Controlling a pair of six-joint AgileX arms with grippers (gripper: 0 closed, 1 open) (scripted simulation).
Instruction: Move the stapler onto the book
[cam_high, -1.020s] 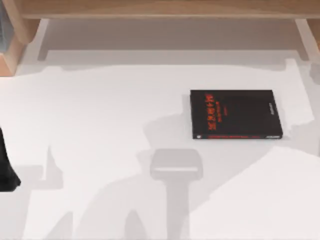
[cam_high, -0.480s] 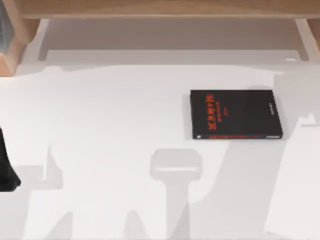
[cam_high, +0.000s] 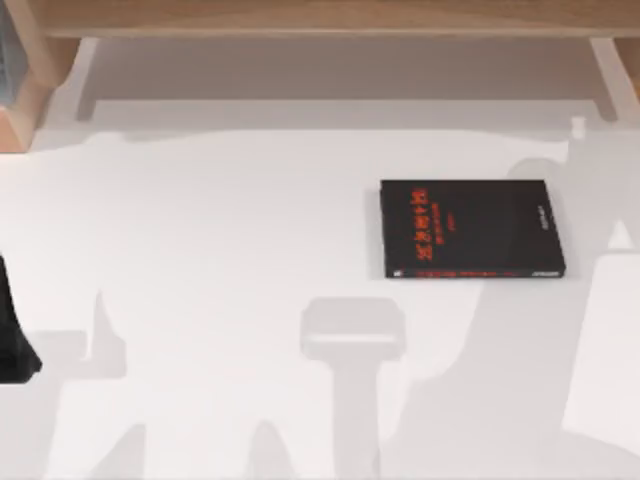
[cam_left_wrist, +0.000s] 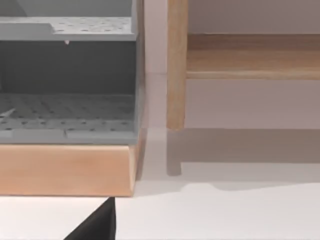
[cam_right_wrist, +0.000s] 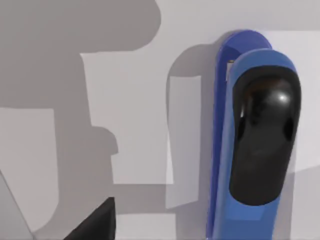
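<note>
The thin black rectangular book (cam_high: 472, 229) with red lettering lies flat on the white surface (cam_high: 220, 230) (right of centre). The narrow bright blue stapler (cam_right_wrist: 255, 135) with a glossy dark top rests on that surface beneath the right wrist camera. Neither pincer's state can be told

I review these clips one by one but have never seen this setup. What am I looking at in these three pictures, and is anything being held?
This is a simulated table with two AgileX robot arms. The top view looks down on the white table: a black book with red lettering lies flat toward the right. The dark shape at the left edge is part of the left arm, parked. The left wrist view faces a wooden shelf holding a grey rack. The right wrist view looks closely at the blue stapler, lying on the table. Nothing can be seen being held.
</note>
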